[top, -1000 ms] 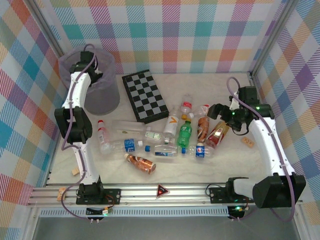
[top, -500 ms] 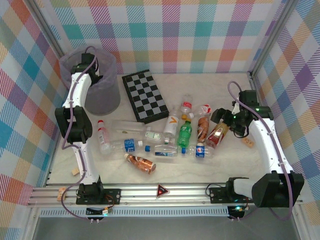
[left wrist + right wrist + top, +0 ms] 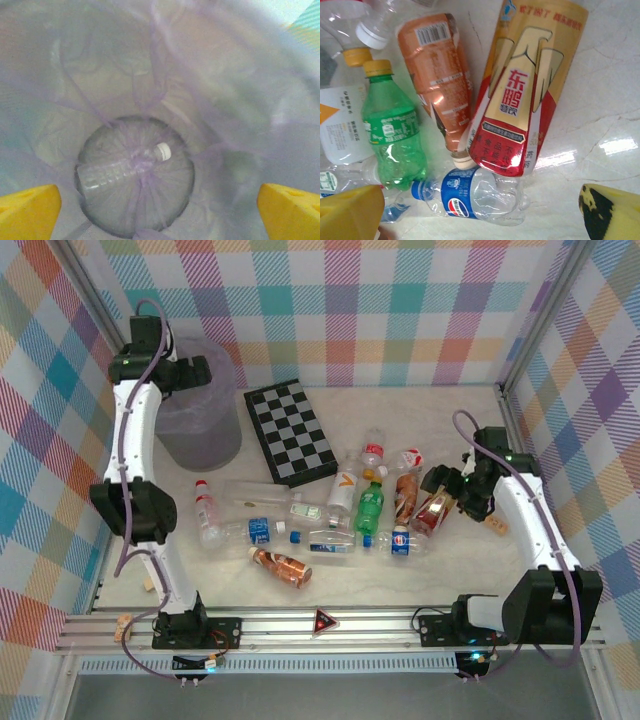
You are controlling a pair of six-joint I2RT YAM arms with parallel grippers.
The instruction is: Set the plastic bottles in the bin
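**Top view.** The L arm reaches over the bin [image 3: 205,435], which stands at the back-left of the bench [image 3: 470,560]. The left pincer [image 3: 192,374] hangs above the bin's mouth. A chequered board [image 3: 291,430] lies just right of the bin. The bottles [image 3: 345,490] lie on their sides in a loose cluster mid-bench, the nearest one close in front of the bin. The right pincer [image 3: 438,492] sits low at the cluster's right edge.

**L wrist view.** The left pincer is spread, with the yellow fingertips [image 3: 27,210] at opposite frame edges and nothing pinched between them. Below, one clear bottle [image 3: 120,170] lies on its side on the bin's floor, inside the lilac liner [image 3: 225,100]. Its cap looks white, but the pic is hazy.

**R wrist view.** The right pincer is spread and pinching nothing. Below it:
- A gold-red bottle [image 3: 525,100] and a brown-orange bottle [image 3: 440,75] lie side by side, touching.
- A green bottle [image 3: 392,135] lies left of the brown-orange one.
- A blue-label bottle [image 3: 475,197] lies crosswise beneath, approx. between the tips.
- A white bottle [image 3: 335,125] lies at the left edge.
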